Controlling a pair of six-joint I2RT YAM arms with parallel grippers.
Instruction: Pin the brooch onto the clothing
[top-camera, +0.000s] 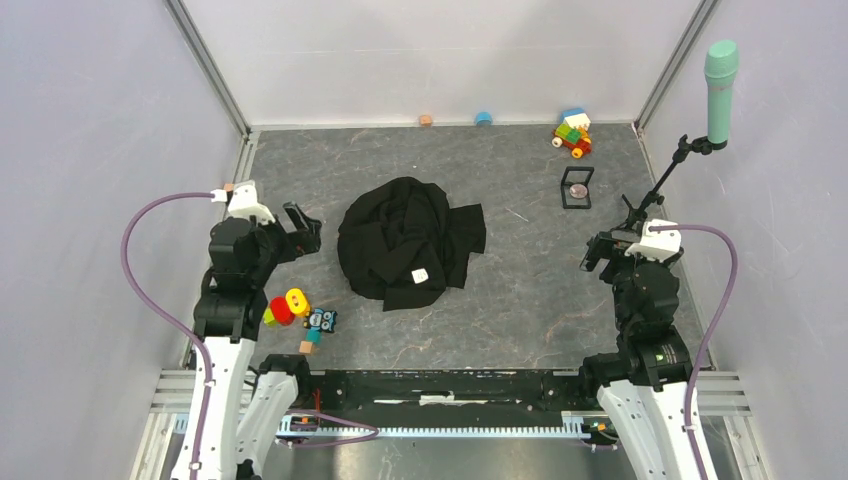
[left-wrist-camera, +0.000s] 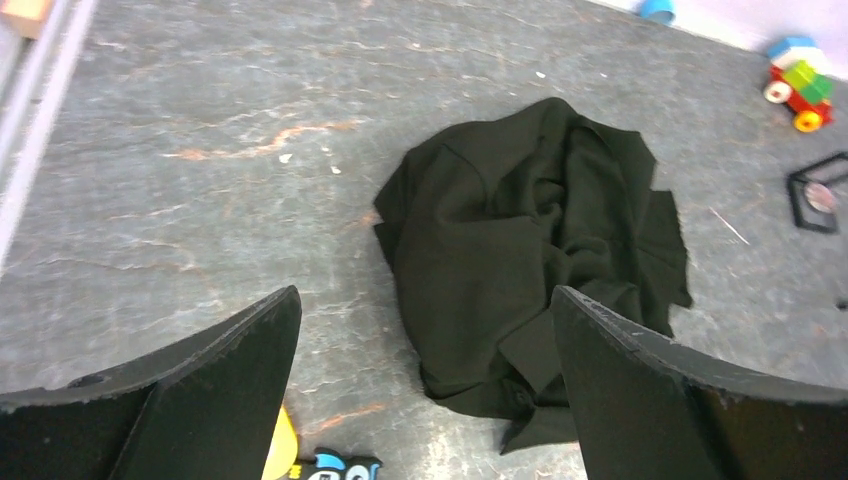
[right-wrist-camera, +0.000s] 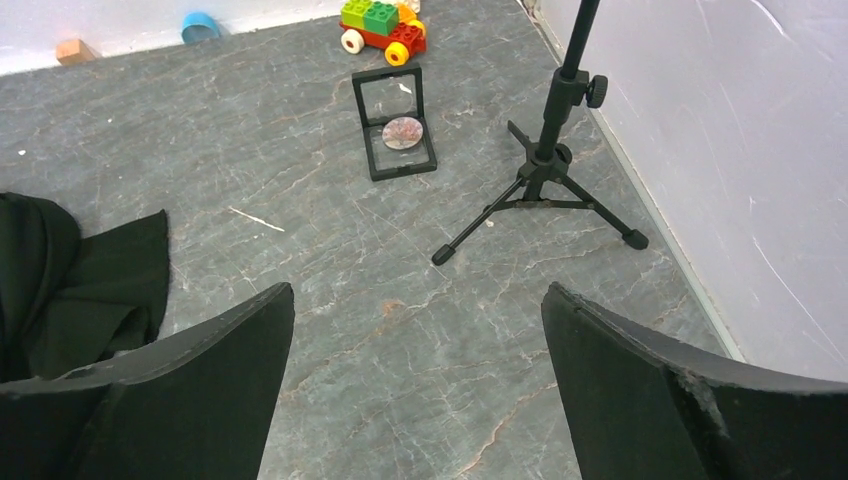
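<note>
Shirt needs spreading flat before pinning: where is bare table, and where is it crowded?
Bare: the wide patch between the shirt and the frame box, the strip nearer than the shirt, and the far-left area behind it. Crowded: far right, with the frame box, brooch, block car and microphone stand; near left, the toys.

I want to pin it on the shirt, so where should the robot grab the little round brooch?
By its rim, from straight above. The brooch lies flat in the open box, so only its edges give opposite sides to pinch. The right gripper, open, is nearer; the box's frame may get in the way.
</note>
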